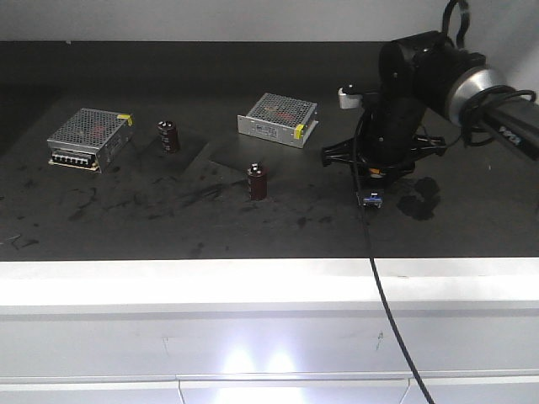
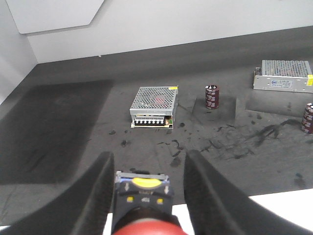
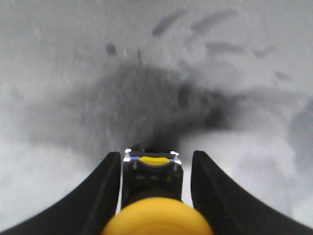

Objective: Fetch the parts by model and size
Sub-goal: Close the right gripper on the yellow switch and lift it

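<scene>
The red-capped push-button switch (image 2: 143, 193) lies along my left gripper (image 2: 148, 157), red cap towards the camera and bluish base outwards. The jaws are shut on its cap end, over the table's front edge. This gripper is out of the front view. The yellow-capped switch (image 3: 152, 174) sits the same way in my right gripper (image 3: 156, 155), which is shut on it. In the front view the right gripper (image 1: 368, 187) points down at the right of the dark table, and the switch's bluish base (image 1: 368, 199) is just above or on the surface; I cannot tell which.
Two silver perforated boxes (image 1: 90, 138) (image 1: 278, 119) and two dark capacitors (image 1: 168, 135) (image 1: 258, 182) stand on the scuffed black table. A small white part sits on the right arm. A black cable (image 1: 387, 311) hangs over the white front ledge (image 1: 253, 282).
</scene>
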You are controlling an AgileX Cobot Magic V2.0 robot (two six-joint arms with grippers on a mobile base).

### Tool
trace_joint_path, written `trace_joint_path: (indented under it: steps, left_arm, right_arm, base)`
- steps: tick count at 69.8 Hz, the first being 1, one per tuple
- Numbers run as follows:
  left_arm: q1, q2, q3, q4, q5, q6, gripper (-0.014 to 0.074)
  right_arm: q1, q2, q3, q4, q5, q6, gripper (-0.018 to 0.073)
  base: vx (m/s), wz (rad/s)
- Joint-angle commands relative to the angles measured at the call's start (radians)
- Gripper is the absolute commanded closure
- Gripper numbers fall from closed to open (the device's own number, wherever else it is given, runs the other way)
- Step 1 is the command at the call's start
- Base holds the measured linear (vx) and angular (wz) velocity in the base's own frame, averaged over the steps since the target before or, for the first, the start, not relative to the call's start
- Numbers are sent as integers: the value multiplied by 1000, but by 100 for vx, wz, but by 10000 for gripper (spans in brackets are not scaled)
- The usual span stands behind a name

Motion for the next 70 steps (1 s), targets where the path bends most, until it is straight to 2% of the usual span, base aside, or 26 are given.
trace_joint_path:
  steps: [1, 17, 39, 70]
  left_arm:
    - [-3, 6, -25, 3, -61, -2, 603]
    - [-3, 6, -25, 3, -23, -2, 603]
    - [-3, 6, -25, 3, -13, -2, 603]
    - [-3, 6, -25, 3, -14, -2, 603]
  right_arm:
    - [2, -135, 32, -9, -74, 3, 568]
    - [2, -339, 292, -11, -312, 3, 568]
    - [0, -645, 667, -61, -628, 2, 568]
    - [0, -1068, 1053, -131, -859, 2, 568]
  base:
    - [0, 0]
    - [0, 0]
    - [0, 0]
    - [0, 0]
